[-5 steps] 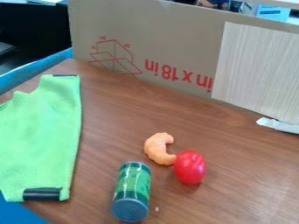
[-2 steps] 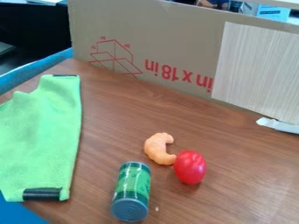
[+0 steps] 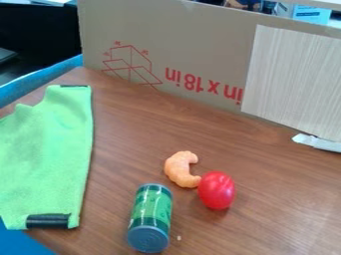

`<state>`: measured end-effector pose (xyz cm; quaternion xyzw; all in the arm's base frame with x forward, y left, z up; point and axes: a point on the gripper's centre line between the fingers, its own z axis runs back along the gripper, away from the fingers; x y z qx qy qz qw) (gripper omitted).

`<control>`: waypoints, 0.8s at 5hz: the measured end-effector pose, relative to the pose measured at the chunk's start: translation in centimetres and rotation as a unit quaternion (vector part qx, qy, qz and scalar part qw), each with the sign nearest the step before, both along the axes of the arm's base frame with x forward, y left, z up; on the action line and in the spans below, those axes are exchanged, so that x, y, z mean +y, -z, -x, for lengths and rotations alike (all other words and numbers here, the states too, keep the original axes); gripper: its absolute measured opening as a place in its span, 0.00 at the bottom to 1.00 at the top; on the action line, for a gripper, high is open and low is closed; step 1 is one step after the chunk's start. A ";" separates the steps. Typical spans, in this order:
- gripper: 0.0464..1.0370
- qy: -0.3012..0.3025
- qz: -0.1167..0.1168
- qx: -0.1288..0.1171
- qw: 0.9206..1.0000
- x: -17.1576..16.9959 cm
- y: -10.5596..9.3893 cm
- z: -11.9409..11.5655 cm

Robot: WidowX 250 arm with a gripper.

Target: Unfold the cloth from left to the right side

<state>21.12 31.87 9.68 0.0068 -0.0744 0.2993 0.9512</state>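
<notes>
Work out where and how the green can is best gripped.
Probably across the middle of the green can, coming straight down, a finger on each long side. It lies on its side, its round end toward the camera, so squeezing across its width should suit its narrow body and discourage rolling. The orange crescent lies apart from it.

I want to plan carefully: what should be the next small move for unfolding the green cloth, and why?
Probably reach for the left part of the green cloth, ready to draw it rightward. The cloth lies at the left side of the table, and its upper-left edge looks uneven.
</notes>
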 end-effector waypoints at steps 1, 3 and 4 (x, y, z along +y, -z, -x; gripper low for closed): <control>0.96 -0.005 0.001 0.001 1.000 0.3 1.7 -0.2; 0.96 -0.008 0.005 0.002 1.000 -0.1 3.3 0.2; 0.96 -0.010 0.021 0.010 1.000 -0.6 4.5 0.4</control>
